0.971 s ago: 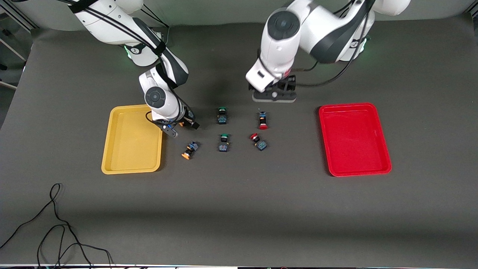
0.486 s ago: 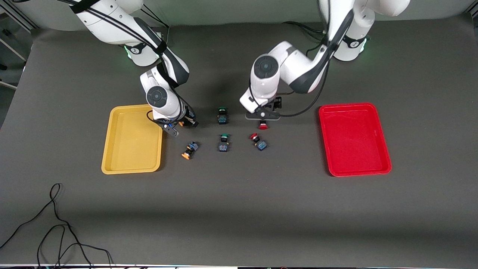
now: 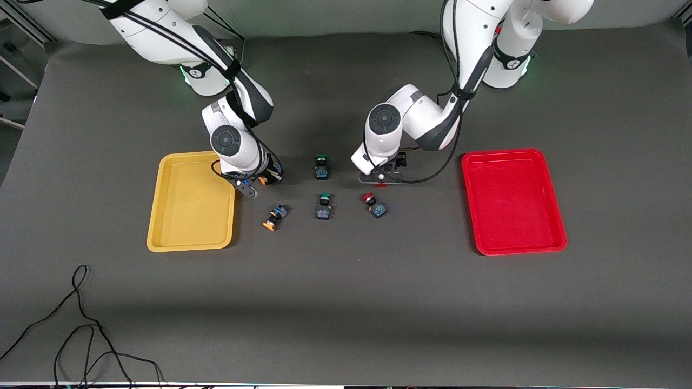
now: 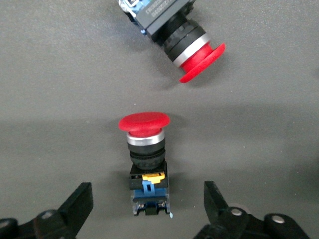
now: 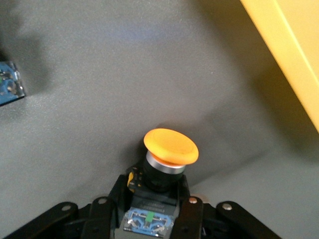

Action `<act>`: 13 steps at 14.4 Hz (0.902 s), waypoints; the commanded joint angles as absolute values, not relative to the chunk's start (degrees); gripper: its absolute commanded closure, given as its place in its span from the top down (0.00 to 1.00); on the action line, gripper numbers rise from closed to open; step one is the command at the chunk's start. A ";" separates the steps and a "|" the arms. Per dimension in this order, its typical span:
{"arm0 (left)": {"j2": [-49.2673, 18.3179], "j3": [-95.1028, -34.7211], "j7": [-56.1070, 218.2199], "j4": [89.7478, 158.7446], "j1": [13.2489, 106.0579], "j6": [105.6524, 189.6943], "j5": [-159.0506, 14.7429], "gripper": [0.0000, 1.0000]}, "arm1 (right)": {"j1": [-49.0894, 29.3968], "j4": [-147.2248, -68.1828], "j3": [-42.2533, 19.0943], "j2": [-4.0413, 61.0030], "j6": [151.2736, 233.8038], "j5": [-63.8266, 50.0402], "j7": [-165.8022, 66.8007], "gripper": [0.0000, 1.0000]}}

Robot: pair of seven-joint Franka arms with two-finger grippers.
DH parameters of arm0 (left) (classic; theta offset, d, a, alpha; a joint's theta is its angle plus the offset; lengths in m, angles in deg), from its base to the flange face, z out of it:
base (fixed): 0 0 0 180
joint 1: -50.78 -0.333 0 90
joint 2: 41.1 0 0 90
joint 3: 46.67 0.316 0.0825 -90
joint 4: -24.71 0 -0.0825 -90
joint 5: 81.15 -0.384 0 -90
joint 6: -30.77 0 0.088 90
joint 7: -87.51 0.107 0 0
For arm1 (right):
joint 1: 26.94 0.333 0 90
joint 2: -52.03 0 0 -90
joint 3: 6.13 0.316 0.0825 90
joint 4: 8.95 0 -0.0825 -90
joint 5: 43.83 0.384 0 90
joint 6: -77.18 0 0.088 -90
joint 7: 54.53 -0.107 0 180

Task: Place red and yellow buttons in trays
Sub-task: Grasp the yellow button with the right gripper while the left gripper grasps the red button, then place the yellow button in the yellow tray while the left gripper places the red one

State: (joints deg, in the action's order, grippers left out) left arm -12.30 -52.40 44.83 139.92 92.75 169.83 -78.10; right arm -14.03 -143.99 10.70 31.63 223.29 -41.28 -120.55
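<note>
A dark grey, matte cloth-covered counter (image 3: 346, 302) fills the scene under even, soft light. A thin black loose cable (image 3: 81, 329) lies coiled on it, at the edge nearest the front camera.

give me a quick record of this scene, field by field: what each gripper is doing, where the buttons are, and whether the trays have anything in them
right gripper: shut on an orange-yellow button, low beside the yellow tray
left gripper: open, fingers either side of a red button lying on the table
second red button: on the table, nearer the front camera than the left gripper
second orange-yellow button: on the table near the yellow tray
green buttons: two, mid-table, untouched
red tray: nothing in it
yellow tray: nothing in it
</note>
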 commanded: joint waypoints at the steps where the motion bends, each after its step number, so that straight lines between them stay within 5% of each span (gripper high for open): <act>1: -12.27 -51.42 43.30 140.29 93.76 170.78 -78.95 0.58 | -13.94 -144.04 10.66 33.74 222.73 -41.81 -122.03 0.14; 3: -12.36 -51.33 42.43 140.20 93.49 170.52 -78.86 0.24 | -13.94 -142.99 10.66 37.51 216.62 -41.72 -121.95 0.09; 5: -12.36 -51.33 41.63 140.02 93.49 170.52 -78.86 0.10 | -15.16 -140.88 10.57 42.51 208.71 -41.72 -120.81 0.09; 8: -13.75 -51.16 41.45 139.14 92.36 169.38 -78.69 0.08 | -17.62 -137.63 7.69 48.85 198.68 -41.19 -112.14 0.09; 13: -25.25 -51.33 47.67 140.45 85.25 155.78 -77.29 0.06 | -17.63 -139.19 -8.74 53.18 194.95 -33.12 -86.12 0.09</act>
